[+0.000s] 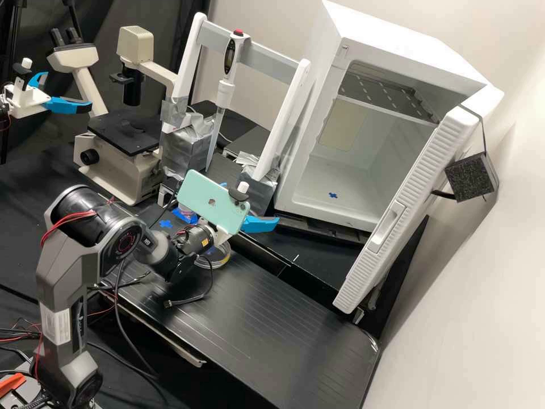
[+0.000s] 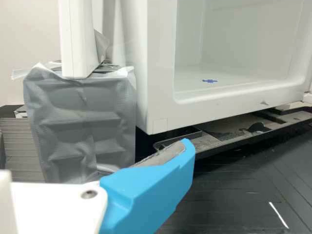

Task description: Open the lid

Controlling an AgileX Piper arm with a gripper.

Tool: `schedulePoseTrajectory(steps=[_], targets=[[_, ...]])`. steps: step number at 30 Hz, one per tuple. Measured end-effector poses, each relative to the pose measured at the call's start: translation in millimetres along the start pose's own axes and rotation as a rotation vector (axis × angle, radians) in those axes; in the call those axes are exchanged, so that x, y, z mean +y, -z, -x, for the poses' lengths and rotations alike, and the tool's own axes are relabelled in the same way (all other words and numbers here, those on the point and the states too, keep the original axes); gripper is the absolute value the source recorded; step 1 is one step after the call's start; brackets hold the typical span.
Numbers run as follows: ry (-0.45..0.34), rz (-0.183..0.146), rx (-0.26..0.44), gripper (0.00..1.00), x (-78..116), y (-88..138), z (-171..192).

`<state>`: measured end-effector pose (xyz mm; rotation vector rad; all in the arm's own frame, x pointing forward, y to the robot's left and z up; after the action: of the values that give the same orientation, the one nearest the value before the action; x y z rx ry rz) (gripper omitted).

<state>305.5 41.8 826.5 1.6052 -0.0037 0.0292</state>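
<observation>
In the high view my gripper is stretched out past the black bench panel, toward the white cabinet. One blue finger shows fully there, the other mostly behind the phone on the wrist, and they stand apart. A clear round dish lies on the bench below and behind the gripper, partly covered by the wrist; whether its lid sits on it I cannot tell. In the wrist view one blue finger of the gripper has nothing against its grey pad.
The white cabinet stands with its door swung outward. A pipette hangs in a white frame on taped grey blocks. A microscope is at the back left. A pink and blue item lies behind the wrist.
</observation>
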Motion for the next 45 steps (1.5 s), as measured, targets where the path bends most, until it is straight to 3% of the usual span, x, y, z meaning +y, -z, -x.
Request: schedulePoseTrajectory(steps=[13, 22, 31, 36, 45], targets=[[-0.005, 0.001, 0.0, 1.0, -1.2, -4, 12], [-0.089, -0.014, 0.078, 1.0, 9.4, -14, 80], [-0.039, 0.018, 0.12, 1.0, 1.4, -18, 133], [-0.032, 0.033, 0.145, 1.0, 3.6, -18, 137], [0.004, 0.02, 0.104, 1.0, -1.8, -25, 133]])
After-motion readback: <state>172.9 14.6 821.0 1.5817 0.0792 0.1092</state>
